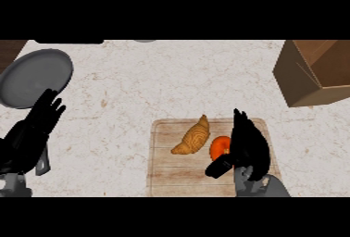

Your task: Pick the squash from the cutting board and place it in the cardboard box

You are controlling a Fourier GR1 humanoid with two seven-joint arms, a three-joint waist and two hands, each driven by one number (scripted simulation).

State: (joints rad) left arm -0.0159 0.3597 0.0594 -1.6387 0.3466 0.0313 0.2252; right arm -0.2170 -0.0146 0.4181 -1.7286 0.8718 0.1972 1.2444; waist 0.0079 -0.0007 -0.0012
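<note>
An orange squash (219,147) lies on the right part of the wooden cutting board (171,176), half hidden by my right hand (247,146). That hand stands right against the squash's right side, its fingers straight and pointing away from me, the thumb (219,167) below the squash. The cardboard box (318,74) sits at the far right, open side up, tilted. My left hand (34,127) rests open at the left edge, fingers up.
A croissant (193,137) lies on the cutting board just left of the squash. A dark grey pan (34,76) sits at the far left, its handle running under my left hand. Pale marble counter (171,78) spreads between the board and the box.
</note>
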